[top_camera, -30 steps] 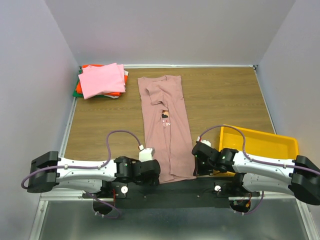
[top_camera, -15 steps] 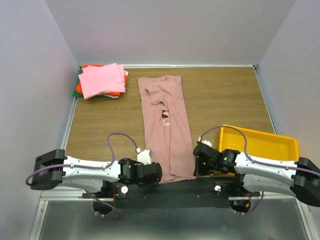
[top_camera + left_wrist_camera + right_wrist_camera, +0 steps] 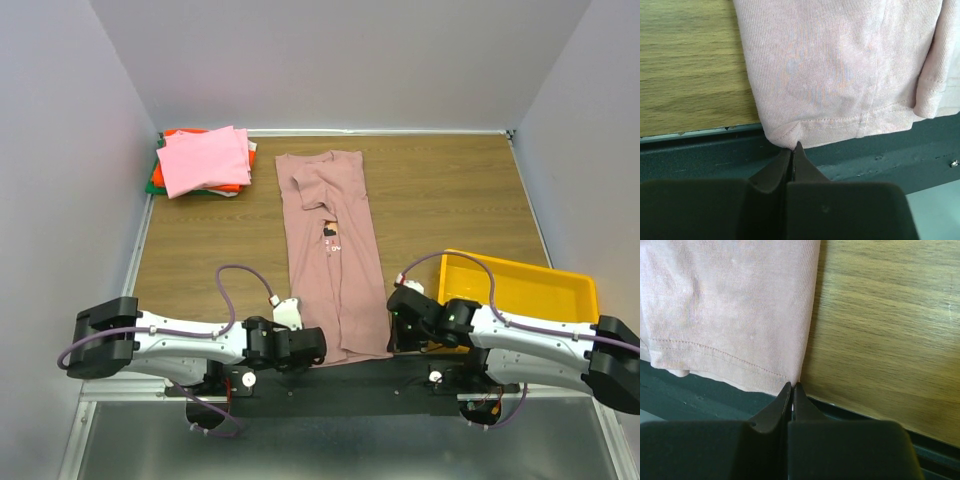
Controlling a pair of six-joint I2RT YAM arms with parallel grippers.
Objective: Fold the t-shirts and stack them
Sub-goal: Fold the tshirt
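Observation:
The dusty mauve-pink t-shirt (image 3: 330, 250), folded into a long strip with a small chest print, lies lengthwise at the table's middle. Its hem hangs slightly over the near edge. My left gripper (image 3: 322, 346) is shut on the hem's near-left corner, and the cloth (image 3: 840, 65) puckers at the gripper's tips (image 3: 791, 148). At the near-right corner of the same shirt (image 3: 730, 305), my right gripper (image 3: 391, 331) (image 3: 791, 386) is shut, pinching the very edge of the cloth. A stack of folded t-shirts (image 3: 205, 160), bright pink on top with orange-red and green beneath, sits at the far left corner.
A yellow plastic tray (image 3: 520, 290) stands at the near right, just beside the right arm. A dark metal rail (image 3: 880, 155) runs along the table's near edge under the hem. Grey walls close in the table on three sides.
My left gripper has closed from open onto the shirt's near-left hem corner, and its arm has moved slightly down. The right gripper has stayed put.

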